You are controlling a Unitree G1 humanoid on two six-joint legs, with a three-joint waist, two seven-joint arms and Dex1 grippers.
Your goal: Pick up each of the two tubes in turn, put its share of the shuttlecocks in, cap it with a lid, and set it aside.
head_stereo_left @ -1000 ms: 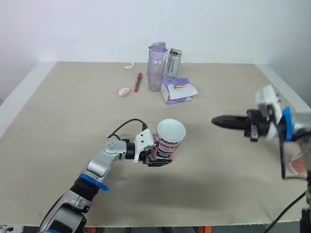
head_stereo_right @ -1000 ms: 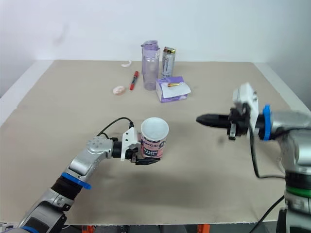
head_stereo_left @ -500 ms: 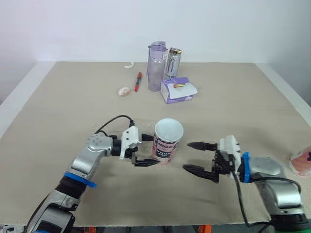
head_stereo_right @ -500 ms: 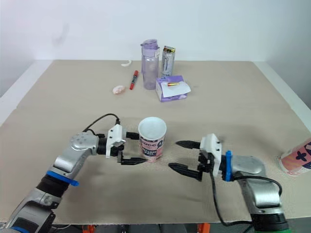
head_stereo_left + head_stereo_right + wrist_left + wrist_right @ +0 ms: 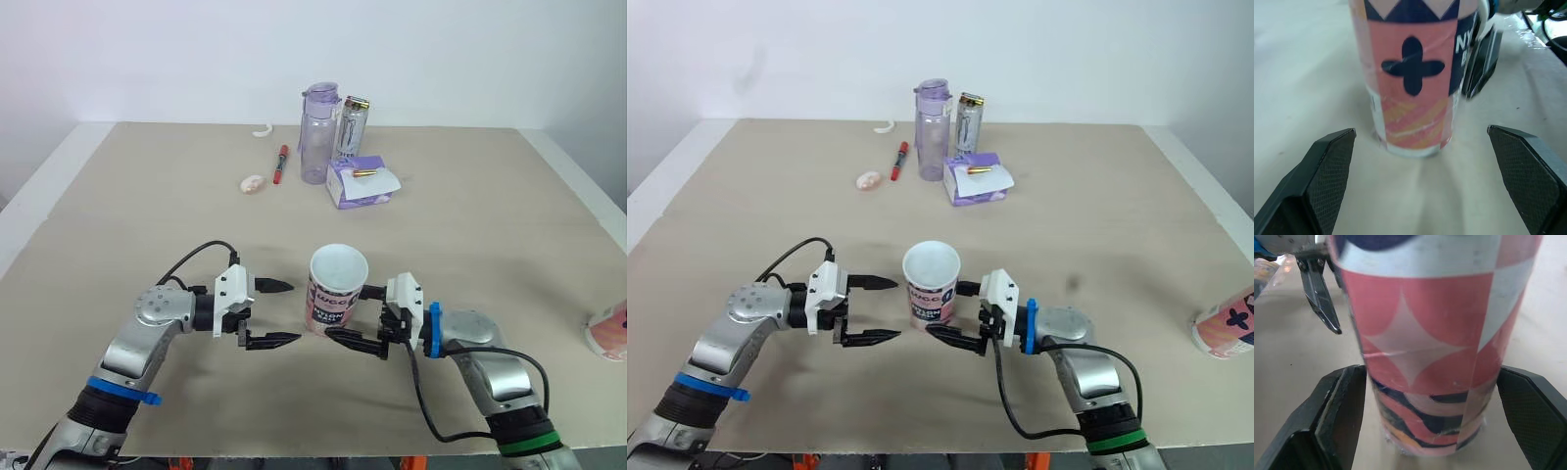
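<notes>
A pink, white and navy patterned tube stands upright on the table with its white top facing up. My left gripper is open just to its left, fingertips a short gap away from it; in the left wrist view the tube stands ahead between the spread fingers. My right gripper is open low at the tube's right side, and its fingers flank the tube closely. A second tube stands upright at the table's right edge.
At the back stand a purple bottle and a clear can, with a purple tissue pack in front. A red marker, a small pale lump and a white curved piece lie nearby.
My left gripper has let go of the tube and drawn back left, open. My right arm has swung in from the right, dropped low and opened around the tube's right side.
</notes>
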